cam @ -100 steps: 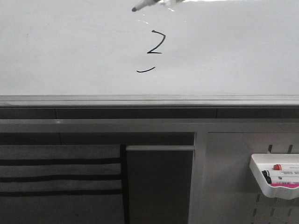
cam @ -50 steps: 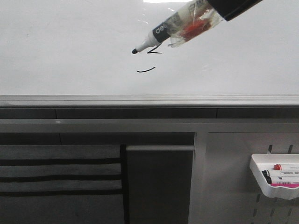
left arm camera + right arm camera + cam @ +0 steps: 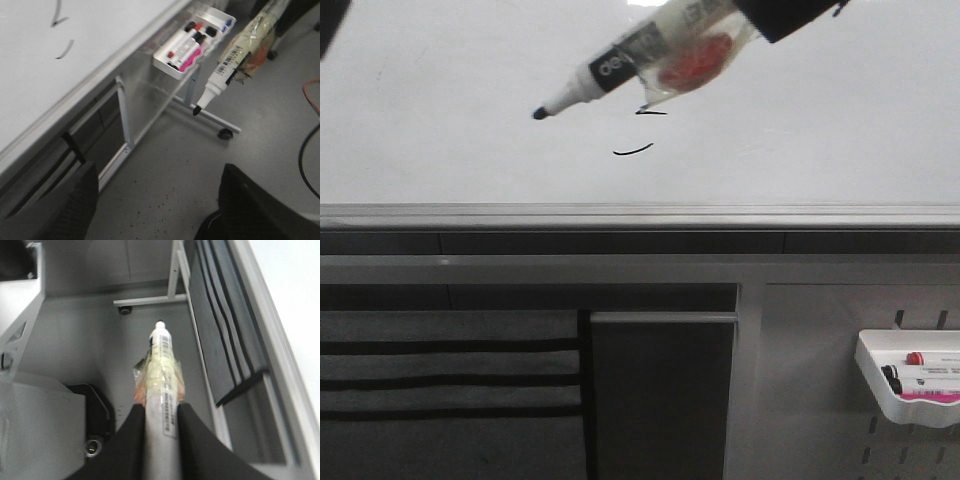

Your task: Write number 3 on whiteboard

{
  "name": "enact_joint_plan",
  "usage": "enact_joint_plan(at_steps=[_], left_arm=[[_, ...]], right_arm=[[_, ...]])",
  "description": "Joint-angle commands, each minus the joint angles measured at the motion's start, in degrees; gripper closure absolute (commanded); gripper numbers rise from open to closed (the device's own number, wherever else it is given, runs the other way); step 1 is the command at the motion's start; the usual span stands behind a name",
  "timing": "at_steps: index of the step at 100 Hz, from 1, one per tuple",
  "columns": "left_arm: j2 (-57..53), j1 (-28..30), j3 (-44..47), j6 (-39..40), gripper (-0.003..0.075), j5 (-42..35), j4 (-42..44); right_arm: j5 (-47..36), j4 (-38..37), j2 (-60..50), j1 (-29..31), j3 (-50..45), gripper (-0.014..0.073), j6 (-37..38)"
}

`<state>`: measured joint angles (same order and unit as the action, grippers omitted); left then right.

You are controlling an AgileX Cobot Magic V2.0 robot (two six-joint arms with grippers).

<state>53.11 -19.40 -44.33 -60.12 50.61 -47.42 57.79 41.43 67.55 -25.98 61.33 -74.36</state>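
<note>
Glossy whiteboard (image 3: 440,150) filling the background, grey rail (image 3: 640,216) underneath. Left claw (image 3: 155,210) spread open, nothing in it. Then the number 3 (image 3: 633,150) mid-board, top half hidden behind the marker (image 3: 620,68). Right claw (image 3: 159,415) clamped on that marker, tip off the board.

From the left wrist camera I see the whiteboard (image 3: 100,35) running off at a slant, with black strokes of the number 3 (image 3: 61,35) on it. A white tray (image 3: 192,42) of markers hangs below its edge. A taped marker (image 3: 227,70) points its black tip down over the speckled floor (image 3: 170,170). My left tool's 2 dark fingers (image 3: 75,205) stand apart.
</note>
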Motion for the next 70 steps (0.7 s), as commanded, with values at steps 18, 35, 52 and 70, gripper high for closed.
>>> enact_joint_plan(at_steps=[18,35,52,70], left_arm=[[8.3,-9.3,-8.6,-7.5,0.0249,-0.3,-3.1],[12.5,-14.2,-13.2,-7.5,0.0249,-0.3,1.9],[15.2,-15.2,-15.6,-7.5,0.0249,-0.3,2.9],[15.4,-15.2,-15.7,-7.5,0.0332,-0.7,4.6]], right_arm=[[-9.4,3.6,-1.6,-5.4,1.3,0.0552,-7.5],[-9.9,3.6,-1.6,-5.4,1.3,0.0552,-7.5],[-9.9,3.6,-1.6,-5.4,1.3,0.0552,-7.5],[-9.9,3.6,-1.6,-5.4,1.3,0.0552,-7.5]])
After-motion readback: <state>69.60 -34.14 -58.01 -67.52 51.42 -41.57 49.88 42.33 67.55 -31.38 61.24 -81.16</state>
